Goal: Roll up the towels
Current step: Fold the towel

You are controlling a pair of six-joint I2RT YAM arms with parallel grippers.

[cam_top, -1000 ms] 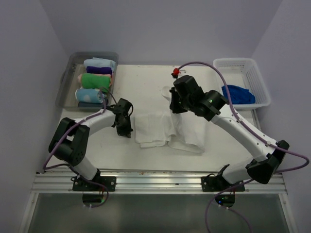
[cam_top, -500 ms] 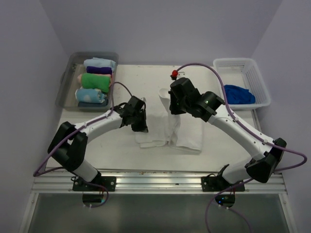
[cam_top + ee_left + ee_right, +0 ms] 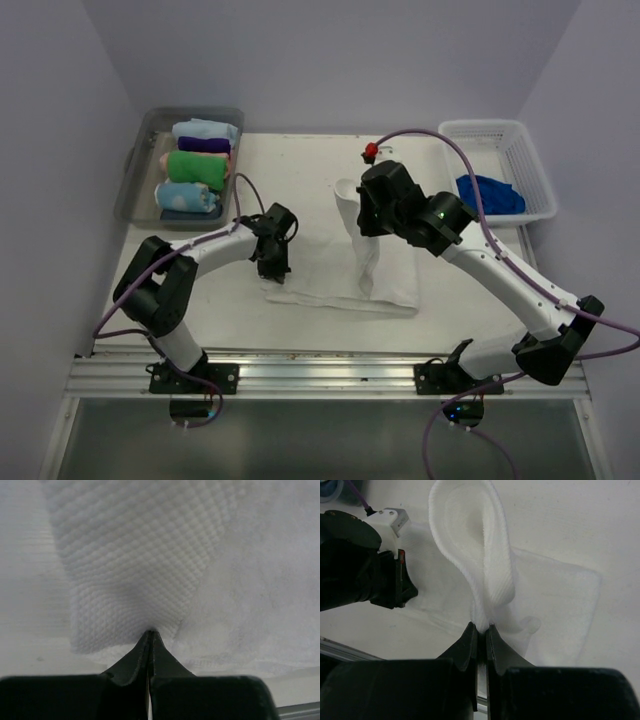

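White towel (image 3: 320,272) lies on the tabletop (image 3: 300,160), bare room beyond its far edge; blue towel (image 3: 490,193) sits in the basket (image 3: 482,125). Left wrist: left hand (image 3: 150,633), reaching low, pinches the white edge. Right wrist: right hand (image 3: 481,626), tilted down, grips a raised fold.

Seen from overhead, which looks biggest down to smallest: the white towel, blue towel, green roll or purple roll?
1. white towel
2. blue towel and green roll: they look alike, so I won't rank them
3. purple roll, only partly showing
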